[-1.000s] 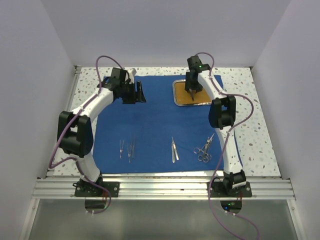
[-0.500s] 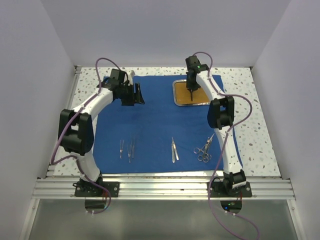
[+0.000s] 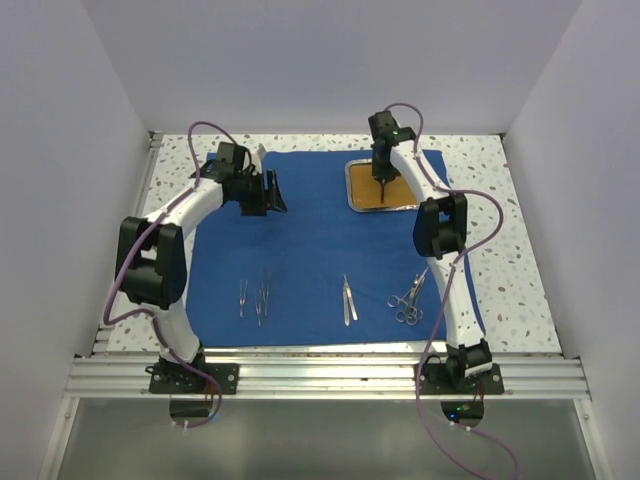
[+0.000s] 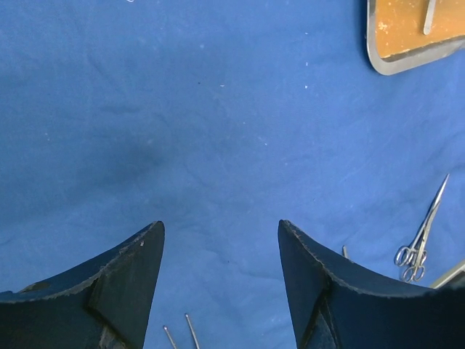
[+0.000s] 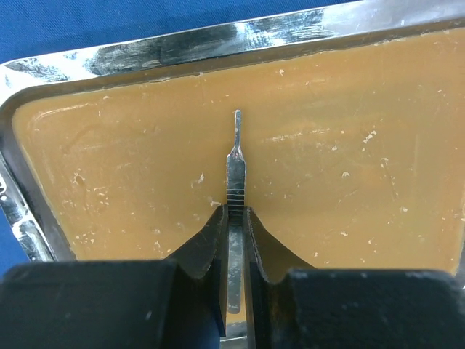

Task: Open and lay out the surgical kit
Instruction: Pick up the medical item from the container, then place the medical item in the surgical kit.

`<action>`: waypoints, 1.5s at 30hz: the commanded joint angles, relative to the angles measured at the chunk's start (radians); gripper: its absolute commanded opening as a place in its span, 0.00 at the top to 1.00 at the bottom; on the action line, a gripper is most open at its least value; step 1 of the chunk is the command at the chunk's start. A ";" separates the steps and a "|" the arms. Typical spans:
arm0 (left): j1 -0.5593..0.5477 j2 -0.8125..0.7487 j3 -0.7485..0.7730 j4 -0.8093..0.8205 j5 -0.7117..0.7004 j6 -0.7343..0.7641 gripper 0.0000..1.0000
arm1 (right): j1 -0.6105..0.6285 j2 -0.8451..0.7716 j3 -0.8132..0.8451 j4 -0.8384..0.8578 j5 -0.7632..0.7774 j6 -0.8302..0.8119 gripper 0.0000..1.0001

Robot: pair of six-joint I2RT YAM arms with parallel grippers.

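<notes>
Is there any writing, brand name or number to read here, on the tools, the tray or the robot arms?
None can be read. The royal-blue cloth, the steel tray with the orange-brown inside and the white arms show no print; the ridges on the thin silver tool in the tray are grooves, not letters.

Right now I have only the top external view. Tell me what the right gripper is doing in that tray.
Observer: The right wrist view shows the right gripper shut on a flat steel instrument, at its ribbed part.
Operator: Report the rest of the tray.
Observer: The tray's visible orange-brown floor holds nothing else.
Operator: Now check the left gripper.
Observer: The left wrist view shows the left gripper open and empty over bare blue cloth.
</notes>
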 commanded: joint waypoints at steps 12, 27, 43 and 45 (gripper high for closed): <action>0.008 -0.001 0.030 0.055 0.046 -0.025 0.33 | 0.021 -0.367 -0.112 -0.092 -0.061 0.073 1.00; 0.007 -0.004 0.097 0.023 0.003 -0.024 0.35 | 0.440 -0.941 -1.186 0.222 -0.190 0.379 1.00; -0.009 -0.300 0.029 -0.058 -0.095 -0.057 0.35 | 0.599 -1.098 -1.467 0.368 -0.095 0.496 0.30; -0.019 -0.332 0.066 -0.117 -0.116 -0.051 0.35 | 0.599 -1.195 -1.459 0.327 -0.041 0.505 0.13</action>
